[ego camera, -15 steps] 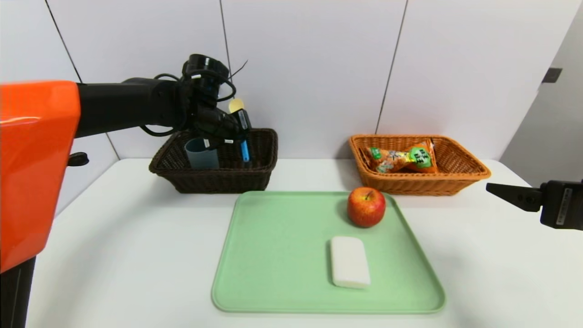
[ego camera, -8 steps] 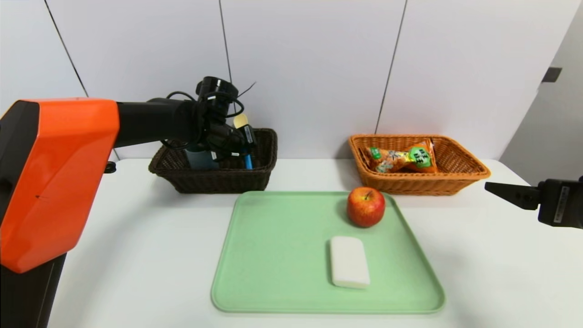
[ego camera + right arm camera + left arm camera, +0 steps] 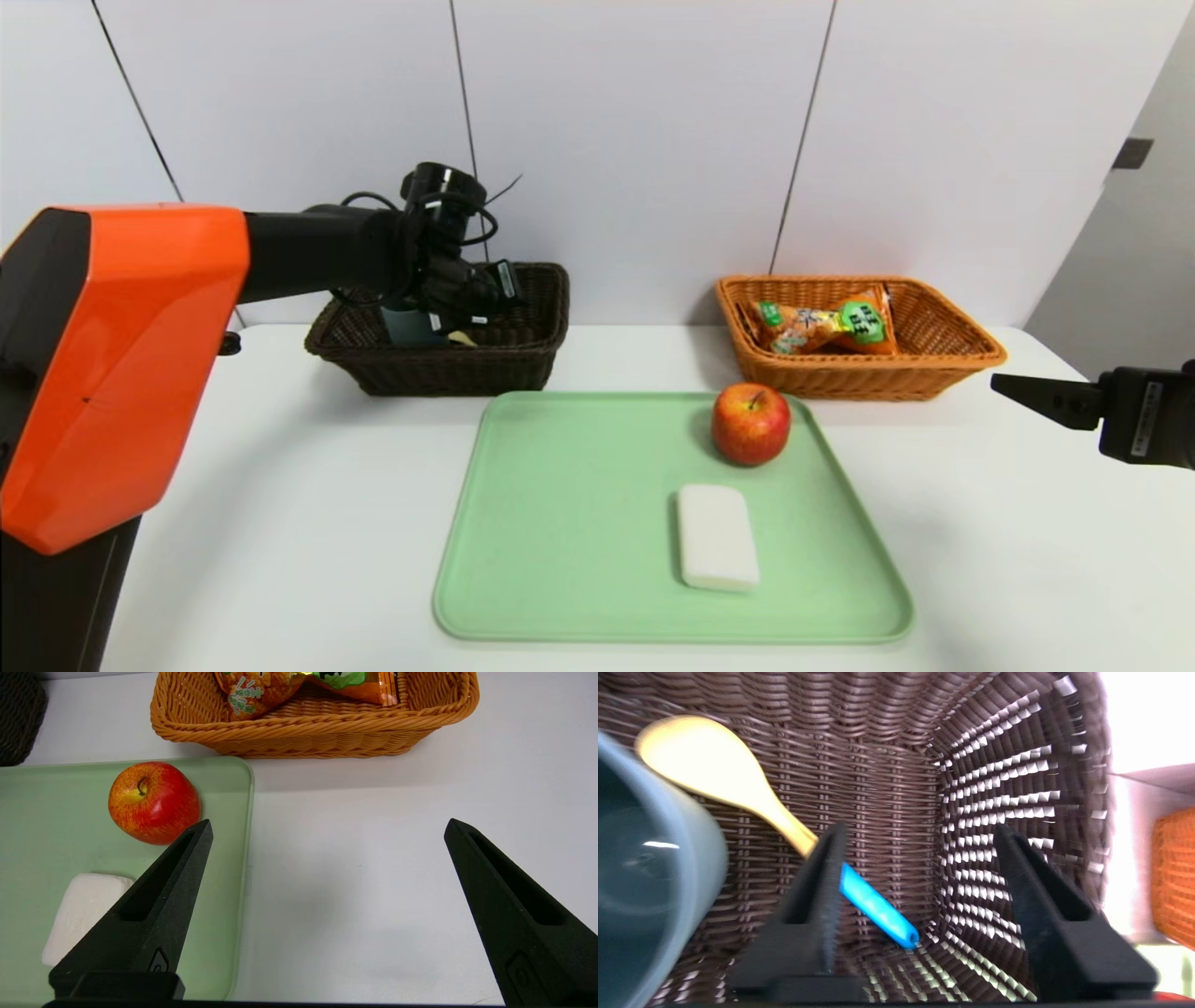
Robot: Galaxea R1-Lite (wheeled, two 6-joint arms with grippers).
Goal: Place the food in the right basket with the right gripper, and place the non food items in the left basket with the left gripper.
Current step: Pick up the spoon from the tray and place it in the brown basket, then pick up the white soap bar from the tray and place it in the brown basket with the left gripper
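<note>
Pincer (image 3: 920, 833) above spoon (image 3: 710, 760), jaws apart

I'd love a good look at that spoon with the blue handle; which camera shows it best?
The left wrist view: it shows the spoon nearly whole, partly behind a finger of the open left gripper. The head view shows only a bit of its yellow part in the dark basket; the right wrist view, none.

The left hand (image 3: 920, 828) has opened, dropping the spoon (image 3: 777, 812) into the dark basket (image 3: 448, 373).
</note>
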